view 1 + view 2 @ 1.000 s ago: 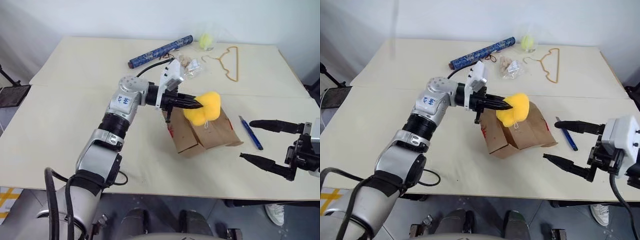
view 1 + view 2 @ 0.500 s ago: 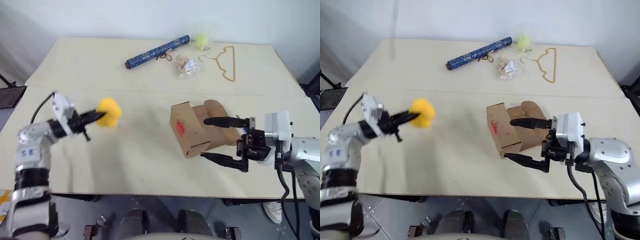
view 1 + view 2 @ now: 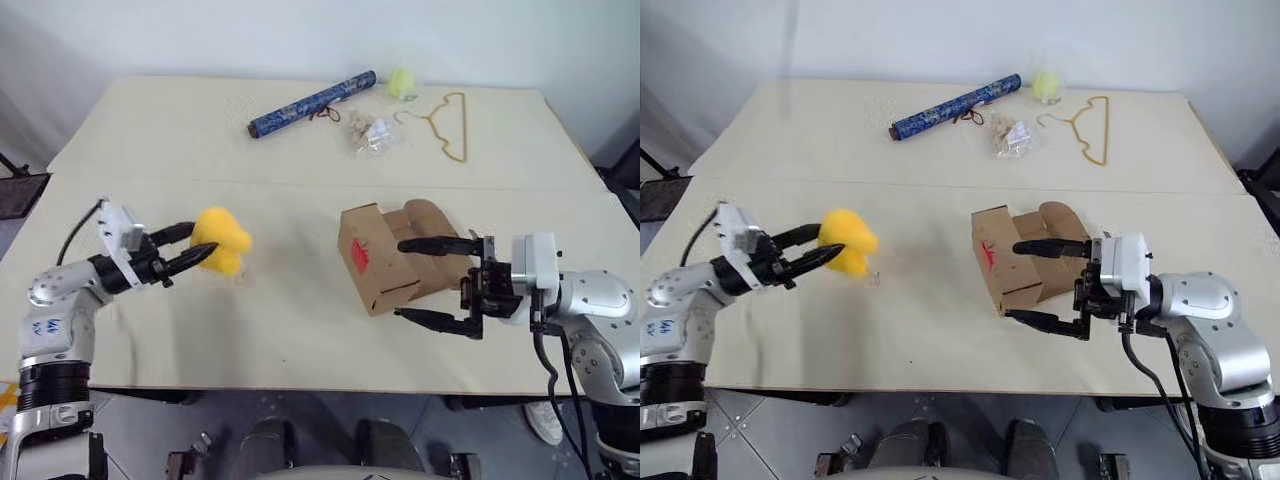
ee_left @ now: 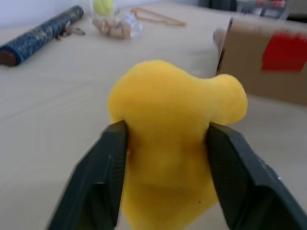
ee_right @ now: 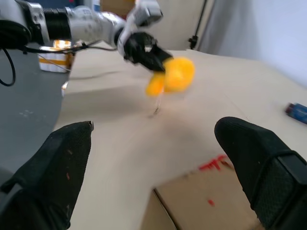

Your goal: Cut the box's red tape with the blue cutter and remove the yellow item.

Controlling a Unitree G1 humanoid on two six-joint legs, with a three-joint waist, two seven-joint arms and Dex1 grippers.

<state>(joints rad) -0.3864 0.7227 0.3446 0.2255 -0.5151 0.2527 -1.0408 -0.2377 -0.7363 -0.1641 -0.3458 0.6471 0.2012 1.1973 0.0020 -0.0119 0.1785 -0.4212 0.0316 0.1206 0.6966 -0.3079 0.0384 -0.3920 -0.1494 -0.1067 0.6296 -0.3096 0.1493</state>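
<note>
Yellow item out of the box, over the counter's left part

The left gripper (image 3: pixel 190 250) jaws stand part-open around the yellow item (image 3: pixel 224 242); right gripper (image 3: pixel 425 282) jaws stand wide at the box (image 3: pixel 385 258). Released there, the item would land on the counter.

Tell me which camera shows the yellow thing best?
The left wrist view: the yellow item looms close between the left gripper. Both eye views show it small, left of the box; the right wrist view shows it distant.
</note>
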